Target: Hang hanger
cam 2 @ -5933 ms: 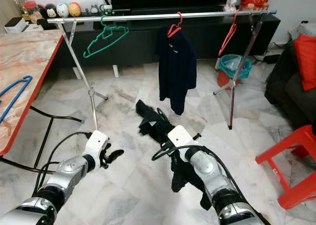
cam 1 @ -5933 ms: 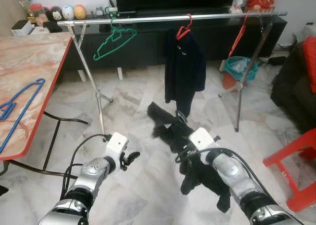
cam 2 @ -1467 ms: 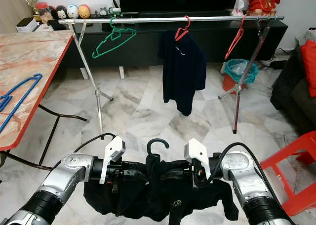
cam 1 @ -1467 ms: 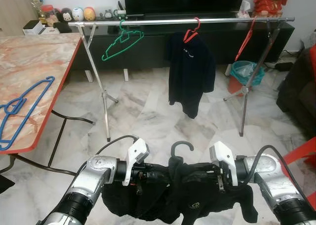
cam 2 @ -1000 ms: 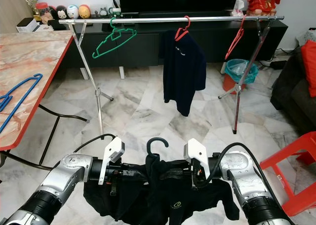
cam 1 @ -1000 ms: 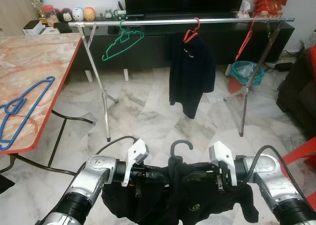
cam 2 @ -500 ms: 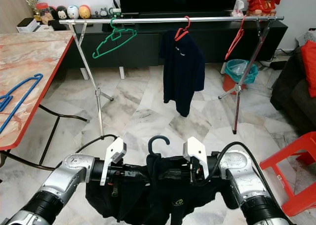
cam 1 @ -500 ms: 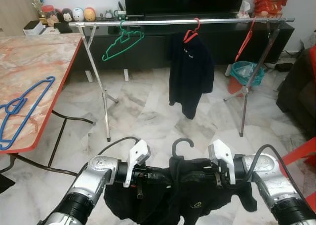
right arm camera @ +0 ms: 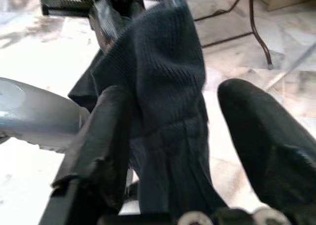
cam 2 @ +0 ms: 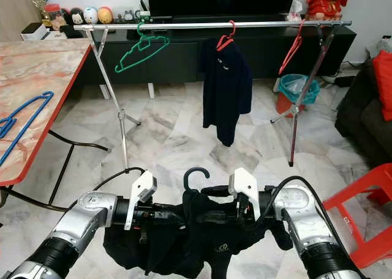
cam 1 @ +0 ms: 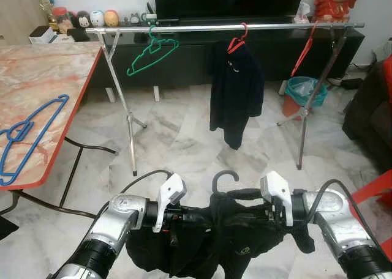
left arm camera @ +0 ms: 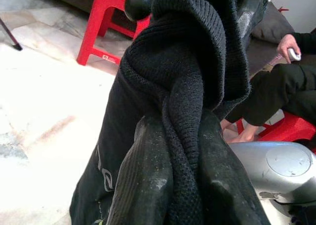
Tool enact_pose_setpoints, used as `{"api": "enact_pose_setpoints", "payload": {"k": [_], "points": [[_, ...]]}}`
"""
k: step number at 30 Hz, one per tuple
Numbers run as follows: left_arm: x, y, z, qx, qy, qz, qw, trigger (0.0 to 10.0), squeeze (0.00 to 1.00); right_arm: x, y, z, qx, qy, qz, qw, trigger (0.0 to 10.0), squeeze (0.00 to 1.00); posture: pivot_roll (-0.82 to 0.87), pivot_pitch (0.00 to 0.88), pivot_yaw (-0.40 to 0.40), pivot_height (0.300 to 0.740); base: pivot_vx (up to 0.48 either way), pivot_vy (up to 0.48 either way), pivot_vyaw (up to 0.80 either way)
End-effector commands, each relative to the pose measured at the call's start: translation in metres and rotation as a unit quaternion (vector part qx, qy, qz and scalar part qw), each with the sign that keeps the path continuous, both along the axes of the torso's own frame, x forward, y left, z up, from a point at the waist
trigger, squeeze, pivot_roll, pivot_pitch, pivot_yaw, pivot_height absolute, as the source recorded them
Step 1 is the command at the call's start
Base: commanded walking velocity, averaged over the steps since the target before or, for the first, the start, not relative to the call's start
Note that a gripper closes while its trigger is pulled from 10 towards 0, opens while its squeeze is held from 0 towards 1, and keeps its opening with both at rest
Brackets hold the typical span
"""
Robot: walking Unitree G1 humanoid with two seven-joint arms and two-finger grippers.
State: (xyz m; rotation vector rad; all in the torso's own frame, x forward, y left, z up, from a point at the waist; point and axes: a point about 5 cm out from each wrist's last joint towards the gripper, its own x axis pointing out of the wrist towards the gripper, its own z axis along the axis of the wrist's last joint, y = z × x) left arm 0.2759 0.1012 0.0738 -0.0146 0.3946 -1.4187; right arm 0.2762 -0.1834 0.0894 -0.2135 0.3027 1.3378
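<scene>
A black knit garment [cam 1: 226,236] on a black hanger, whose hook [cam 1: 223,178] sticks up, hangs between my two grippers low in front of me. My left gripper [cam 1: 190,216] is shut on the garment's left shoulder; in the left wrist view the fingers [left arm camera: 143,175] pinch the knit fabric [left arm camera: 187,82]. My right gripper [cam 1: 262,215] is at the right shoulder. In the right wrist view its fingers [right arm camera: 94,151] stand apart, with the fabric [right arm camera: 158,87] draped against one of them. The steel clothes rail [cam 1: 202,27] stands ahead across the room.
On the rail hang a green hanger [cam 1: 150,51], a dark shirt [cam 1: 236,89] on a red hanger, and another red hanger [cam 1: 301,49]. A marble table [cam 1: 43,65] with a blue hanger [cam 1: 27,132] is at left. A red stool [cam 1: 376,193] and a seated person [left arm camera: 276,92] are at right.
The garment hangs much as it did just before, but the right gripper has opened, and its black finger now shows above the garment. Both arms have risen.
</scene>
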Motion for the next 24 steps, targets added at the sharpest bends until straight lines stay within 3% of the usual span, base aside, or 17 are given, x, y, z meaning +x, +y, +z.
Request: {"api": "enact_pose_setpoints", "payload": {"k": [1, 14, 15, 16, 17, 21, 22, 23, 24], "points": [[0.002, 0.003, 0.000, 0.006, -0.011, 0.007, 1.000, 0.0, 0.00, 0.002, -0.008, 0.003, -0.007, -0.012, -0.016, 1.000, 10.0, 1.00, -0.03, 0.000, 0.006, 0.740, 0.000, 0.000, 0.00], [0.006, 0.006, -0.004, 0.013, -0.016, 0.028, 0.999, 0.0, 0.00, 0.005, -0.037, 0.004, -0.047, -0.053, -0.096, 0.993, 10.0, 1.00, -0.04, 0.000, 0.014, 0.740, 0.000, 0.000, 0.00], [0.007, 0.007, -0.004, 0.015, -0.018, 0.033, 0.999, 0.0, 0.00, 0.008, -0.041, 0.006, -0.049, -0.065, -0.117, 0.990, 10.0, 0.75, -0.04, 0.000, 0.015, 0.740, 0.000, 0.000, 0.00], [0.008, 0.007, -0.005, 0.016, -0.020, 0.037, 0.999, 0.0, 0.00, 0.010, -0.043, 0.007, -0.051, -0.073, -0.130, 0.988, 10.0, 0.75, -0.04, 0.000, 0.015, 0.740, 0.000, 0.000, 0.00], [0.008, 0.008, -0.006, 0.019, -0.022, 0.042, 0.999, 0.0, 0.00, 0.012, -0.045, 0.009, -0.047, -0.084, -0.147, 0.984, 10.0, 0.00, -0.04, 0.000, 0.015, 0.740, 0.000, 0.000, 0.00], [0.014, 0.011, -0.011, 0.034, -0.037, 0.083, 0.995, 0.3, 0.00, 0.021, -0.051, 0.017, -0.025, -0.126, -0.212, 0.969, 10.0, 0.00, -0.04, 0.000, 0.018, 0.740, 0.000, 0.000, 0.00], [0.018, 0.012, -0.013, 0.041, -0.046, 0.110, 0.992, 4.4, 0.00, 0.026, -0.054, 0.023, -0.012, -0.154, -0.256, 0.954, 10.0, 0.00, -0.04, 0.000, 0.018, 0.740, 0.000, 0.000, 0.00], [0.018, 0.012, -0.013, 0.041, -0.046, 0.110, 0.992, 4.4, 0.00, 0.026, -0.054, 0.023, -0.012, -0.154, -0.256, 0.954, 10.0, 0.00, -0.04, 0.000, 0.018, 0.740, 0.000, 0.000, 0.00], [0.023, 0.014, -0.014, 0.047, -0.055, 0.140, 0.988, 4.8, 0.00, 0.031, -0.058, 0.026, 0.000, -0.172, -0.297, 0.939, 10.0, 0.00, -0.05, 0.000, 0.020, 0.740, 0.000, 0.000, 0.00]]}}
